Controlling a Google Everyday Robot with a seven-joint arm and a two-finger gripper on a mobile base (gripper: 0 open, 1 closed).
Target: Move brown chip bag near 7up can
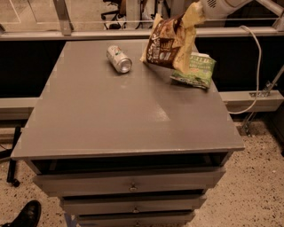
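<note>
Jaws are pinching top of brown chip bag (166,44) | gripper (196,9) is hovering above far-right corner of counter (133,119) | 7up can (119,59) is lying near far edge

My gripper (203,7) sits at the top edge, mostly cut off, right at the upper end of the chip bag (165,44). That bag hides part of the green bag (197,71). I see a shoe (24,216) clipped at bottom left.

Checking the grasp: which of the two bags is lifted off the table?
The brown chip bag, hanging from the claw at top right; the smaller green bag lies flat on the table.
</note>
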